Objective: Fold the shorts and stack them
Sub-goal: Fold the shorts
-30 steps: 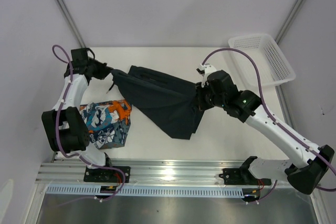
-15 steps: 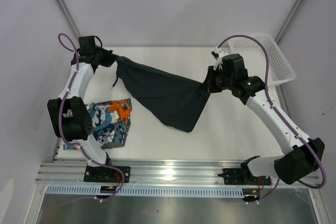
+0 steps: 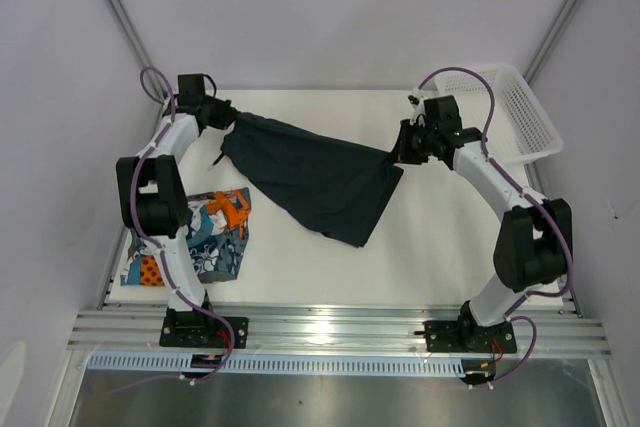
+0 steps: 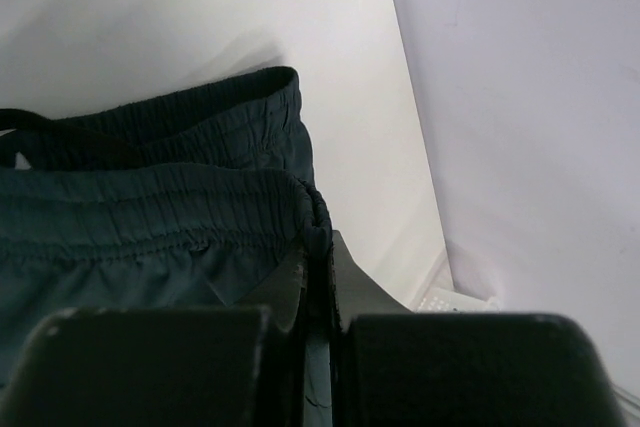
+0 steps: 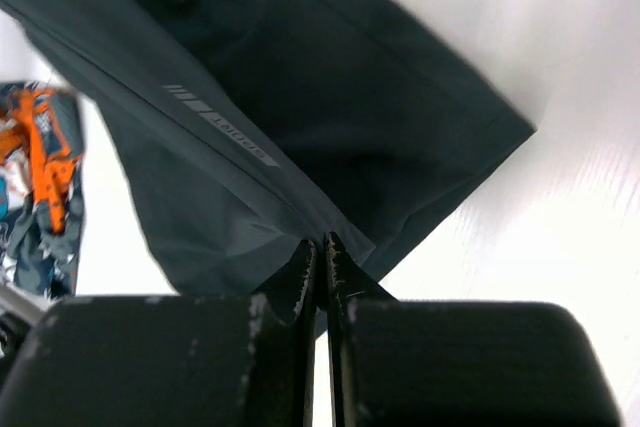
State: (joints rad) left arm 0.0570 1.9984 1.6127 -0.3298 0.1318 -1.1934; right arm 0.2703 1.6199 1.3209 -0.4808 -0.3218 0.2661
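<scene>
The plain dark navy-teal shorts (image 3: 310, 175) hang stretched between both arms above the far half of the table. My left gripper (image 3: 226, 117) is shut on the elastic waistband (image 4: 250, 202) at the far left; the band is pinched between its jaws. My right gripper (image 3: 398, 154) is shut on a hem corner (image 5: 322, 239) of the same shorts at the right. The free leg droops to the table toward the middle. The printed orange, teal and white shorts (image 3: 205, 232) lie folded at the near left, also seen in the right wrist view (image 5: 40, 177).
A white mesh basket (image 3: 510, 112) stands at the far right corner, just right of my right arm. The white tabletop (image 3: 440, 247) ends at a metal rail along the near edge. Frame posts rise at both far corners.
Both arms have carried the dark shorts away from me toward the far edge, the left gripper also moving right. The cloth is pulled flatter between them. The printed shorts have not moved.
</scene>
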